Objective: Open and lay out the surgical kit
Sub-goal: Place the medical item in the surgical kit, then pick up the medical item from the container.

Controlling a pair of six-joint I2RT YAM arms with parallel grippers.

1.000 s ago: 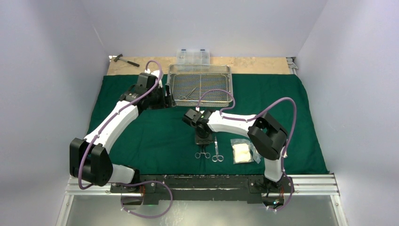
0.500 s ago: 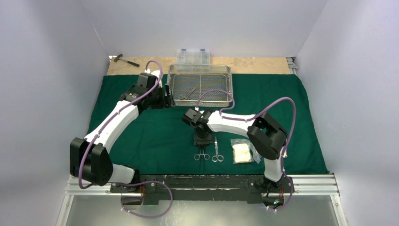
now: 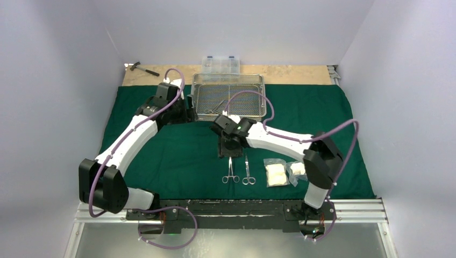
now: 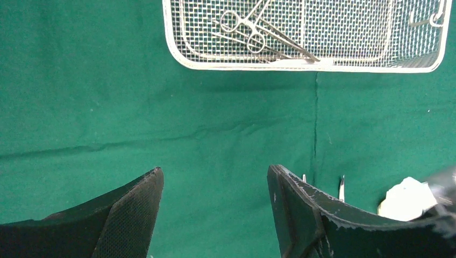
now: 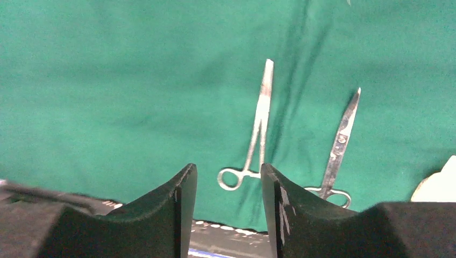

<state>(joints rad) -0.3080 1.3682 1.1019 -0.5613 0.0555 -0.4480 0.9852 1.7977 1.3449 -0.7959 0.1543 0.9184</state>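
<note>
Bright, even overhead light; faint shadows on the cloth [image 3: 177, 161]; left wrist view blurs at right edge.

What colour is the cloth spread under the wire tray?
The cloth is dark green, clearest in the top external view.

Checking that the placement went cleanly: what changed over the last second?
The right gripper opened, letting go of the forceps on the green cloth, and drew back toward the tray; its elbow swung right. Left gripper, scissors, gauze and tray stayed put.
</note>
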